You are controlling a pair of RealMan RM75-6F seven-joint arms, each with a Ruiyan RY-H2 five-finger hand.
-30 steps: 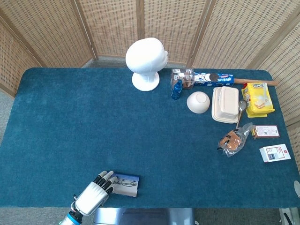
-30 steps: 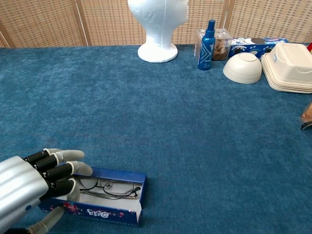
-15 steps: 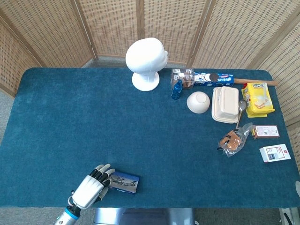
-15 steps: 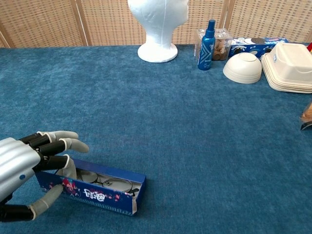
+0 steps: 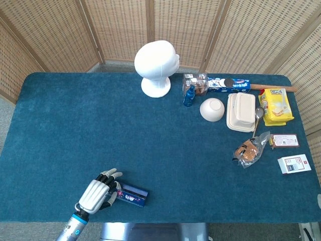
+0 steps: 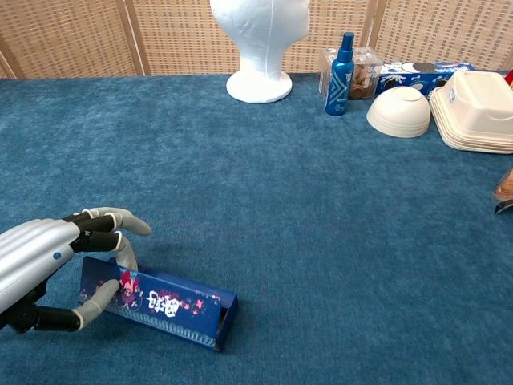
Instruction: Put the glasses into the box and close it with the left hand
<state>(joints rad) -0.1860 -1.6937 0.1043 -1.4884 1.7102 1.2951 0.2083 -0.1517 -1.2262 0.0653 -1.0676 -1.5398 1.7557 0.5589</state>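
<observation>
Woven wicker screen panels [image 5: 180,25] along the far side, folding round both corners. Teal carpet-like cloth over the table [image 5: 125,135], edge to edge; grey floor just visible off the left edge.

White mannequin head [image 5: 156,65] upright at far centre. Clutter grouped far right: cream clamshell container [image 5: 241,112], yellow snack pack [image 5: 275,106] just right of it, white bowl [image 5: 212,109] upside down just left of it. Blue cookie packet [image 5: 228,84] lying behind the bowl, clear jar [image 5: 196,82] at its left end, small blue spray bottle [image 5: 189,95] upright in front of the jar. Nearer on the right: clear bag of bread [image 5: 249,151], two small cards [image 5: 294,164] to the right of it, spoon [image 5: 258,120] between container and bag.

Box [image 6: 160,301] at near left, close to the table's near edge; blue with pink print, lid still partly open, printed face tilted toward the chest camera. Glasses not visible; cannot tell from outside whether inside.

Left hand [image 6: 48,261] at the box's left end, fingers [image 6: 112,220] spread over the top edge, thumb [image 6: 100,298] pressing the printed front face. Pinching it between thumb and finger. Right hand out of both views but for a fingertip at the head view's right edge.
</observation>
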